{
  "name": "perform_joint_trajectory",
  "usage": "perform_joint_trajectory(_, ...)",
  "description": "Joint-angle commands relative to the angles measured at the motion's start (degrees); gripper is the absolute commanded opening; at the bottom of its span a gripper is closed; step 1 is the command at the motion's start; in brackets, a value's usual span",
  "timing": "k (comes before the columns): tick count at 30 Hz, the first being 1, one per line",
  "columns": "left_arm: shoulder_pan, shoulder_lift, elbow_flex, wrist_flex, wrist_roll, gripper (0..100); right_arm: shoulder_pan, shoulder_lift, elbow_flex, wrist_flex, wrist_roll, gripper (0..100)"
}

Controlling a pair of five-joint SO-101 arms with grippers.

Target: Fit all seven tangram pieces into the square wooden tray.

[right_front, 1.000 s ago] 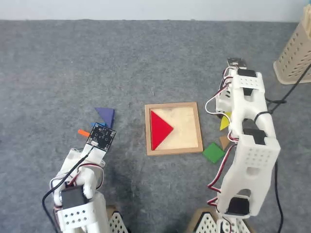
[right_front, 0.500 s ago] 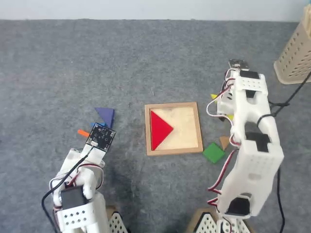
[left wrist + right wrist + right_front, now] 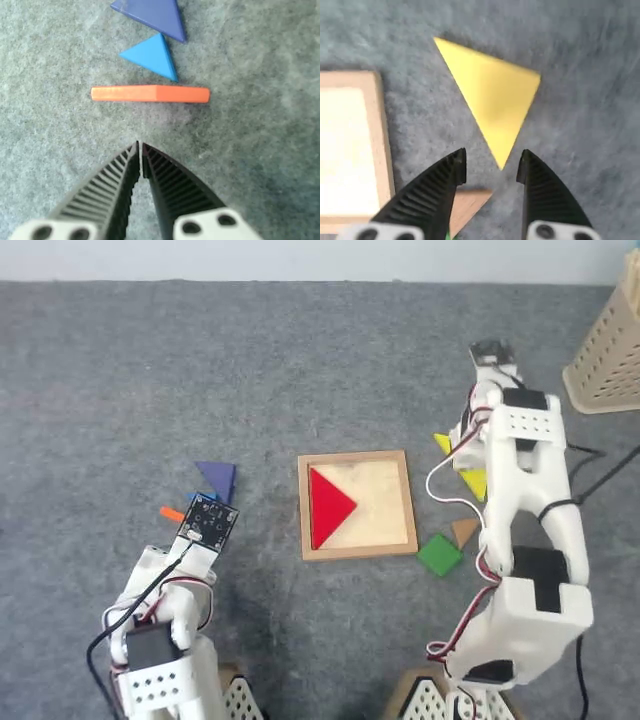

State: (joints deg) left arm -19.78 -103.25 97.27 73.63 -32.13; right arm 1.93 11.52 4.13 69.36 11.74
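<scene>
The square wooden tray [image 3: 353, 454] lies mid-table with a red triangle [image 3: 328, 505] in its left half. My right gripper [image 3: 492, 165] is open, its tips just short of one corner of a yellow triangle [image 3: 492, 100] that lies flat beside the tray's rim [image 3: 379, 140]. From above, the right arm covers most of the yellow triangle [image 3: 474, 483]. A brown triangle [image 3: 464, 531] and a green square [image 3: 439, 554] sit near the tray's front right corner. My left gripper [image 3: 140, 146] is shut and empty, close to an orange piece [image 3: 150, 93], a blue triangle [image 3: 152, 55] and a purple triangle [image 3: 150, 12].
A beige perforated stand [image 3: 610, 340] rises at the back right edge. The table is covered in grey felt, with open room behind the tray and at the far left. Purple triangle [image 3: 218, 478] and orange piece [image 3: 172, 513] lie left of the tray.
The right arm has lifted its gripper, uncovering more of the yellow triangle. The left arm has stayed put.
</scene>
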Motion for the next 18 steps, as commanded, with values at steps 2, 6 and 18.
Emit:
perform_joint_trajectory(2, 0.0, -1.32, -0.75, 0.7, -0.79, 1, -0.75, 5.58, -13.45, 3.74, 7.82, 21.8)
perform_joint_trajectory(6, 0.0, -1.32, -0.75, 0.7, -0.79, 1, -0.48, 17.63, -24.7, 8.04, 14.42, 31.8)
perform_joint_trajectory(18, 0.0, -1.32, -0.75, 0.7, -0.79, 1, -0.66, 37.85, -41.93, 13.23, 18.81, 32.2)
